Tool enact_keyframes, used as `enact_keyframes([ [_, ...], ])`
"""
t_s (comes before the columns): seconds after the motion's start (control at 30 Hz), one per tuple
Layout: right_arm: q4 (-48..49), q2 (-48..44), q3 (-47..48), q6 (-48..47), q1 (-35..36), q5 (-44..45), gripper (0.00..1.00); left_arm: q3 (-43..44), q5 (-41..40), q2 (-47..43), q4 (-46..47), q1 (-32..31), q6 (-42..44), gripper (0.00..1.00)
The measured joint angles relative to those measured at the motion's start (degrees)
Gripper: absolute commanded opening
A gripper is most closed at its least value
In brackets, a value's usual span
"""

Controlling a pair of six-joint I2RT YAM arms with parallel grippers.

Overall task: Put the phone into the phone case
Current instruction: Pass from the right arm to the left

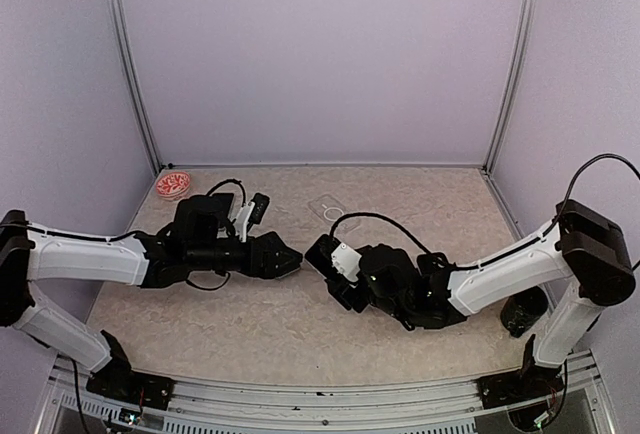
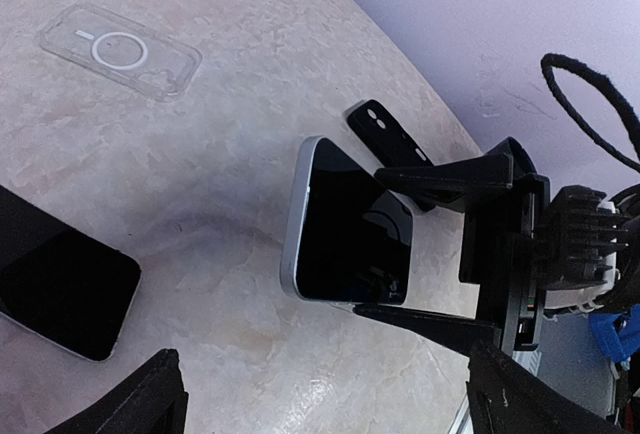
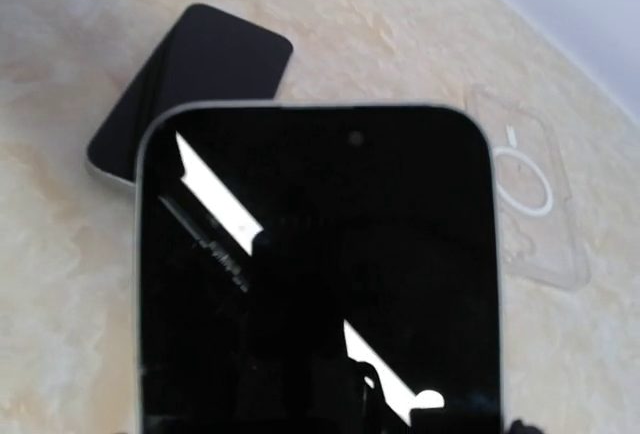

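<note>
Our right hand (image 2: 367, 239) pinches the phone (image 2: 340, 214) by its side edges, left hand (image 2: 322, 374) spread; we judge it stiff, slick, best gripped there.

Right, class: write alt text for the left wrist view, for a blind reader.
The right pincer grips a dark-screened phone at centre. On the marbled table, a clear case lies top left and a second phone lower left.

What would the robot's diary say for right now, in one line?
left gripper: open, empty | right gripper: shut on phone | clear case: empty, on table | step: phone not yet cased
</note>
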Motion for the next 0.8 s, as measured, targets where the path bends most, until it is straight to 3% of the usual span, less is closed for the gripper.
enact_keyframes([
  [0.5,8.59,-2.4,-3.32,-6.19,4.07,1.38,0.65,2.19,5.35,4.81,1.95,-1.09,-0.26,0.82],
  [0.8,10.29,-2.4,-3.5,-7.78,6.01,1.49,0.65,2.6,7.74,7.02,4.79,-1.6,-1.7,0.58],
])
